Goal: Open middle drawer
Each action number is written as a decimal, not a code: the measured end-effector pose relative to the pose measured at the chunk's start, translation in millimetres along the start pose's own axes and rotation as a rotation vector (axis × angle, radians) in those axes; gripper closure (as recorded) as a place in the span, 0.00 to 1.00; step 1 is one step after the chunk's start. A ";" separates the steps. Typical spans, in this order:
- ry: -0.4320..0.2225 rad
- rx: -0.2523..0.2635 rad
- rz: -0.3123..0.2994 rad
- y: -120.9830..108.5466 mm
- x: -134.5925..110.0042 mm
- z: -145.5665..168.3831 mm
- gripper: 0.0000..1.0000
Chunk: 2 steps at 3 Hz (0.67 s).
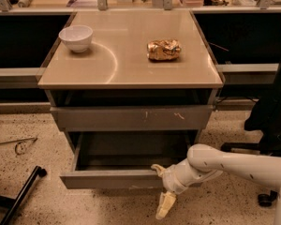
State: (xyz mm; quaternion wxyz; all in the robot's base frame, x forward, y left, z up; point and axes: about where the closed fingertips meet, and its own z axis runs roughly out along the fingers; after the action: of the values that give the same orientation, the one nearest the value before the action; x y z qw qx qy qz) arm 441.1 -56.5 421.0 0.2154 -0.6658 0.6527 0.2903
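The middle drawer (107,178) is seen nearest, low in the view. It is drawn well out from the body of the desk (131,74), and its shallow grey tray is laid open behind a plain, low front. The long axis of that front runs from side to side across the view. The hand (159,191) is placed at the right end of the front as pictured, so nearly all of the drawer lies to the side of it and back toward the desk.

The hand is spread wide. One finger (157,168) is hooked over the top edge of the front. The other finger (166,204) hangs down before the panel toward the floor (107,205), and nothing is pinched between them. The white arm (234,165) is brought in from the right. It is the only arm, so no choice of the nearer one arises.

Any further opening is judged to depend on a straight pull outward, square to the long axis. Because the hook sits off-centre, the tray could be skewed.

Behind and above, a taller front with white scratches (131,118) is seen close under the desk top. Two drawer fronts are thus counted. Farthest, on the desk, stand one white bowl (76,36) and one crumpled gold packet (164,49), well apart from each other.
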 end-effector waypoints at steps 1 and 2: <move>-0.039 0.022 0.096 36.1 -4.3 -13.6 0.00; -0.039 0.020 0.097 36.2 -4.4 -13.0 0.00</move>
State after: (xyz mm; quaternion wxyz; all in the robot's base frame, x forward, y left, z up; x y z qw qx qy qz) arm 406.6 -63.9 436.9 0.2206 -0.6255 0.6827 0.3065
